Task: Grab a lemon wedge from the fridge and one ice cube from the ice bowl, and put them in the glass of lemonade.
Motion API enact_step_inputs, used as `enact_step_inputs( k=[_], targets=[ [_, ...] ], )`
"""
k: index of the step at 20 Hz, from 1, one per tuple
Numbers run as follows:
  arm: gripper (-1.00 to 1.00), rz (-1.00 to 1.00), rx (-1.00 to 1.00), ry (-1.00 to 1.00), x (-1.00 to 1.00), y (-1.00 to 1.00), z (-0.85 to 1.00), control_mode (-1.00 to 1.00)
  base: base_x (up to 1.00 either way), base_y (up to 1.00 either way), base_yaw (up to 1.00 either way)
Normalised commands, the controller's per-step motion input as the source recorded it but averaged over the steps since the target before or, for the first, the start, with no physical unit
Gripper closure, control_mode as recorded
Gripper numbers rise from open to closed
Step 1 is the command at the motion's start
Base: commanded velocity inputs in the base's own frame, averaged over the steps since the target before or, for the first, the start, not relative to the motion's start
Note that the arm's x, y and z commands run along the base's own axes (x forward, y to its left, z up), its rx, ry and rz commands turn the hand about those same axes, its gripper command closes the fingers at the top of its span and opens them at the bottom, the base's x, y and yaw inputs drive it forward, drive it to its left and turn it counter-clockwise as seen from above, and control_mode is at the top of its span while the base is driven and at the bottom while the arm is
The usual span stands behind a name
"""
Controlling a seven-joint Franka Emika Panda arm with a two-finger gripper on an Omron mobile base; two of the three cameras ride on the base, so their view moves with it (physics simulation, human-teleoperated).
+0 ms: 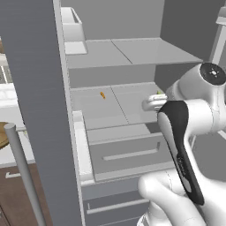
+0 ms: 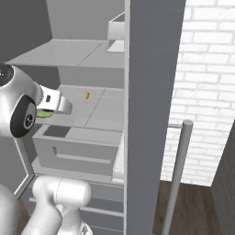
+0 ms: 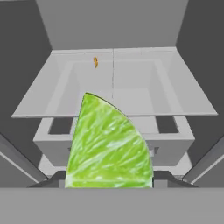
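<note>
The fridge [image 1: 132, 57] is seen with its doors swung open, and the arm is reached into its lit interior at the height of the middle shelf [image 1: 114, 103]. In the hand view the lemon wedge [image 3: 109, 146], yellow-green with pale streaks, is found right at the gripper [image 3: 109, 183], its curved edge up and its lower part lying between the fingertips, so the gripper is taken to be closed partway on it. In the right base view a sliver of the green wedge [image 2: 44, 114] is shown just under the gripper [image 2: 62, 106], above the front edge of the fridge's drawer [image 2: 78, 151]. In the left base view a bit of yellow-green [image 1: 160, 93] is glimpsed beside the wrist. A small orange thing [image 1: 102, 95] is left lying farther back on the middle shelf, well apart from the gripper.
</note>
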Motion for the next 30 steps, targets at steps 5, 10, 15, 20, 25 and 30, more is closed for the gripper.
enact_step_inputs(
  k=[5, 10, 15, 20, 25, 30],
  targets=[
    [1.0, 0.0, 0.0, 0.06, -0.32, -0.25, 0.0, -1.0, 0.0, 0.0, 0.0],
    [1.0, 0.0, 0.0, 0.06, -0.23, -0.01, -0.08, -1.0, 0.0, 0.0, 0.0],
    [1.0, 0.0, 0.0, 0.03, -0.29, 0.0, -0.04, -1.0, 0.0, 0.0, 0.0],
    [1.0, 0.0, 0.0, 0.0, -0.12, 0.0, 0.0, 1.0, -0.41, 0.0, 0.0],
    [1.0, 0.0, 0.0, 0.0, 0.0, 0.0, 0.0, 1.0, -0.7, 0.03, 0.0],
    [1.0, 0.0, 0.0, 0.0, 0.0, 0.0, 0.0, 1.0, -0.12, 0.35, -0.29]
  ],
)
